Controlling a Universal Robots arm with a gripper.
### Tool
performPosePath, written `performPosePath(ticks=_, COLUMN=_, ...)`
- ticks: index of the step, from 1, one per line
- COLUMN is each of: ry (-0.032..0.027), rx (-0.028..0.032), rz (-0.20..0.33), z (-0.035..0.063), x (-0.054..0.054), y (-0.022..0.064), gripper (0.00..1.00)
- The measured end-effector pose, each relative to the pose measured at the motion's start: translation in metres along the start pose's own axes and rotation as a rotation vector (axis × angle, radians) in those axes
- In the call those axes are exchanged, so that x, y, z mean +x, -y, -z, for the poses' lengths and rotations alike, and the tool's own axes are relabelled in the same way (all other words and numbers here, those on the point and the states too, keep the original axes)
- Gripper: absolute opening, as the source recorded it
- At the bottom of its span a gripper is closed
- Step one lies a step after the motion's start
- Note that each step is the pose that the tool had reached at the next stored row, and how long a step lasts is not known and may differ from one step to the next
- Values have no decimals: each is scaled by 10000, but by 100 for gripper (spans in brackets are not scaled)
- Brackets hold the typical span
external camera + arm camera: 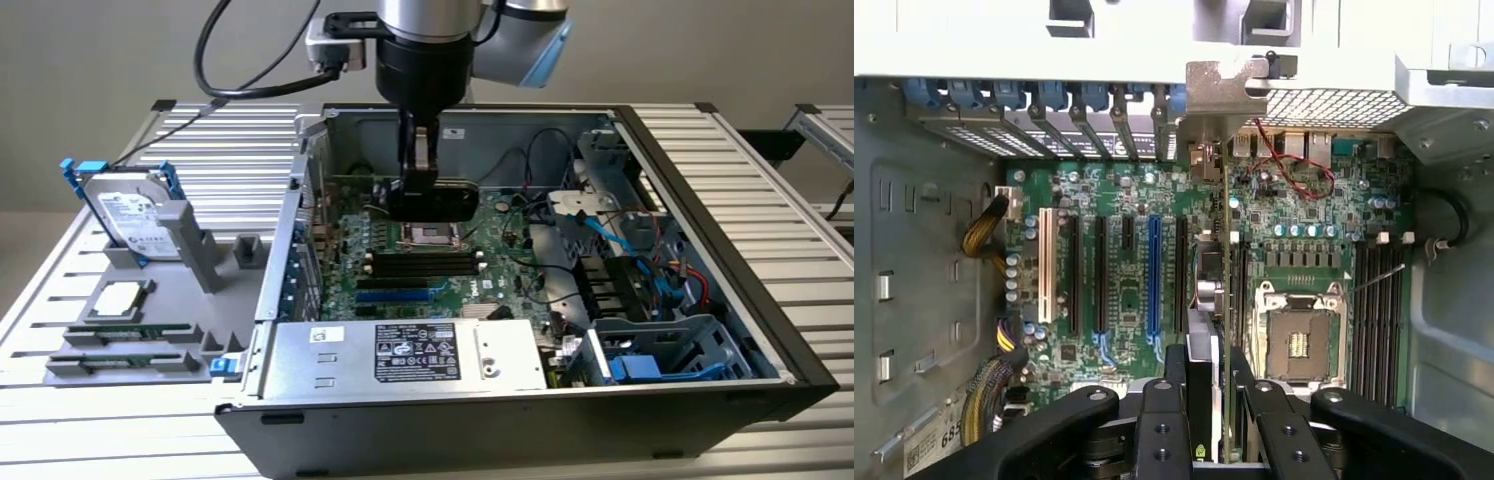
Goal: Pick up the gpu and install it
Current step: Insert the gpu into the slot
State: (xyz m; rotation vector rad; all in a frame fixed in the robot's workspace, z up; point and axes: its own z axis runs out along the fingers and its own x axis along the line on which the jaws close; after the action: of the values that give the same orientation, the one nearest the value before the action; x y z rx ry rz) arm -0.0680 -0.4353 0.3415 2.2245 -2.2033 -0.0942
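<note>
The gpu (435,203), a black-faced card, hangs inside the open computer case (287,260) above the motherboard (400,275), close to the CPU socket (430,236). My gripper (418,186) is shut on its upper edge. In the wrist view the gpu (1206,285) shows edge-on between my gripper's (1211,395) black fingers (1159,420). Its silvery bracket (1226,98) reaches toward the case's rear slot openings. The card's edge lies beside the black expansion slot (1181,275), between the blue slot (1154,270) and the CPU socket (1299,345).
A hard drive with blue rails (134,215) stands on a grey holder at the exterior view's left, with a CPU (118,298) and memory sticks (127,335) in front. Inside the case are a power supply (407,355), a drive cage (667,350) and loose cables (601,220).
</note>
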Motion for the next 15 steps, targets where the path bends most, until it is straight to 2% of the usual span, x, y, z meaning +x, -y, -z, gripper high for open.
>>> performPosePath(ticks=5, ry=-24, rx=83, rz=-41, z=-35, x=15, y=-24, gripper=27)
performPosePath(ticks=15, ry=-144, rx=102, rz=-62, z=-101, x=49, y=-23, gripper=27)
